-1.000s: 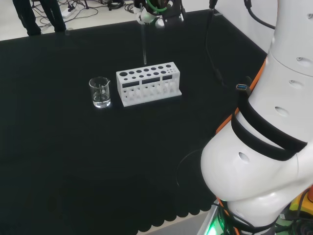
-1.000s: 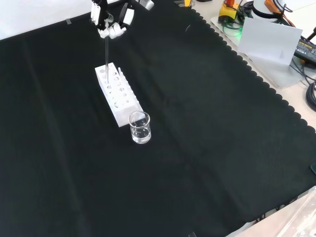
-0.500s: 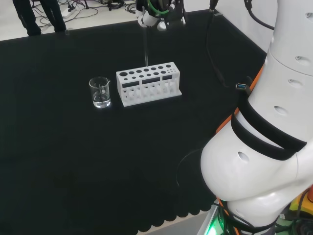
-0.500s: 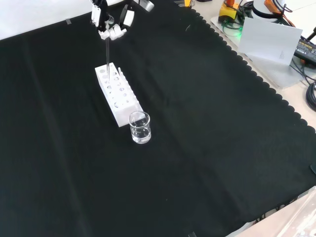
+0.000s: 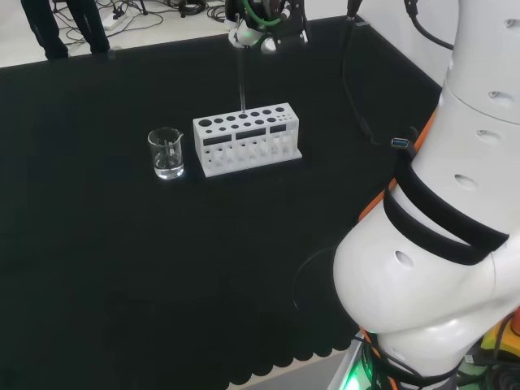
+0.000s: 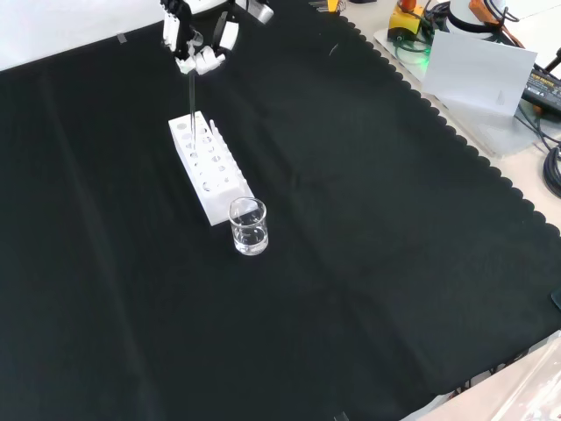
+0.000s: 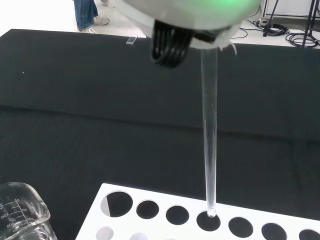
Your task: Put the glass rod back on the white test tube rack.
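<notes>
Here the hand (image 5: 262, 34) hung near the top of the head view, a little right of centre, its fingers (image 6: 200, 60) curled round the upper end of the glass rod (image 5: 241, 77) and pinching it. The rod hung close to upright from the hand down to the white test tube rack (image 5: 246, 138), which stood on the black-clothed counter (image 5: 162, 268) in the upper middle of that view. In the wrist view the rod (image 7: 209, 135) ran down from the blurred white part of the hand (image 7: 185, 15), and its lower tip sat at the mouth of one round hole in the rack's (image 7: 150, 215) top; whether the tip had gone inside the hole could not be told. In the front view the hand (image 6: 203, 48) showed at the upper left, with the rod (image 6: 190, 96) reaching down to the far end of the rack (image 6: 210, 171). A clear glass beaker (image 5: 166, 153) stood just beside the rack, to its left in the head view and at its near end in the front view (image 6: 248, 226). The beaker's rim (image 7: 22, 207) also showed in the lower left corner of the wrist view.
</notes>
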Robot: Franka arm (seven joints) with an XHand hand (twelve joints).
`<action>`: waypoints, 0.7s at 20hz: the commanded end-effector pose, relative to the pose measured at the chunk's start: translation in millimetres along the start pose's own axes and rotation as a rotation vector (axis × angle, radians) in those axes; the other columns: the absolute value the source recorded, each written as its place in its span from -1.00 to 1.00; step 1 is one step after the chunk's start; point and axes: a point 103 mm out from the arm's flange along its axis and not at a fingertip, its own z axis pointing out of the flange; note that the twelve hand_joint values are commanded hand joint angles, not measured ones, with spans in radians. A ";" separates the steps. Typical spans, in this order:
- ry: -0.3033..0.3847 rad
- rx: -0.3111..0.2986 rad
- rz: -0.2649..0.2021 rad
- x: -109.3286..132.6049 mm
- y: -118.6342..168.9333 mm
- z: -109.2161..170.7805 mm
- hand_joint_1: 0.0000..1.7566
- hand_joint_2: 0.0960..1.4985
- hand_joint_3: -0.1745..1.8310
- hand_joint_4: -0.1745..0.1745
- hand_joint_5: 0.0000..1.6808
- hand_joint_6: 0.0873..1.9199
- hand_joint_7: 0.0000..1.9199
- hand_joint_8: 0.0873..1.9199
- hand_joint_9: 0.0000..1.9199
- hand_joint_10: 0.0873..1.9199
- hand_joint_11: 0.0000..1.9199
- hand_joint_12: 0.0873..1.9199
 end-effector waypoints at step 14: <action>0.015 0.021 0.012 -9.8 6.1 15.9 0.50 -0.23 -0.08 -1.00 0.44 -0.49 0.30 0.03 0.71 -0.20 0.72 -0.21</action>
